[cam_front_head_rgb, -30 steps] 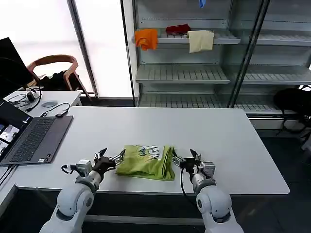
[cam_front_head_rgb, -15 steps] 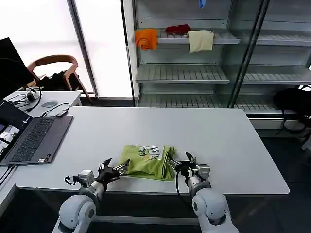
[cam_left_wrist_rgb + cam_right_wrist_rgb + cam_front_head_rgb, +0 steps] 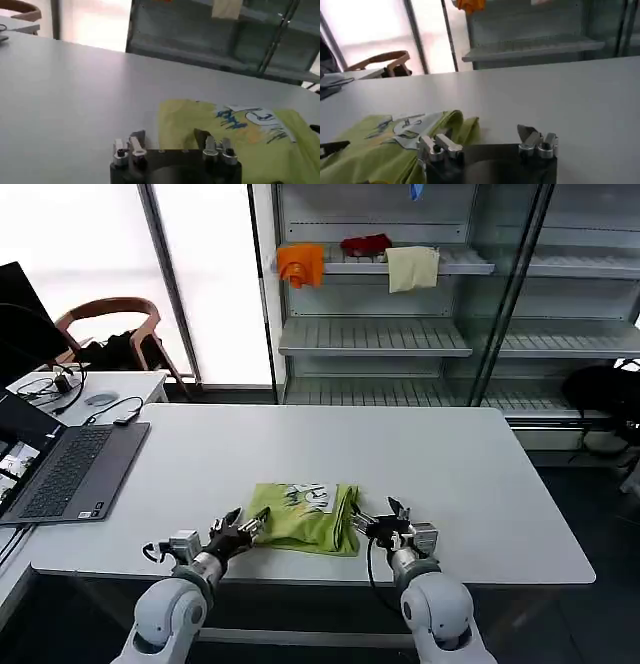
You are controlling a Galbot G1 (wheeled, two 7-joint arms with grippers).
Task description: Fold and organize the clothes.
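Note:
The lime-green T-shirt lies folded into a small rectangle near the front edge of the white table, its white printed patch facing up. My left gripper rests low on the table at the shirt's left edge, open. In the left wrist view the gripper has one finger over the bare table and the other over the T-shirt. My right gripper is open at the shirt's right edge. In the right wrist view the gripper has one finger beside the folded T-shirt.
An open laptop sits at the table's left end. Behind the table, a metal shelf unit holds an orange cloth, a cream cloth and a red item. A chair stands at the back left.
The left gripper dropped lower toward the table's front edge. The left one then slid right, closer to the shirt's left edge. The shirt has not moved.

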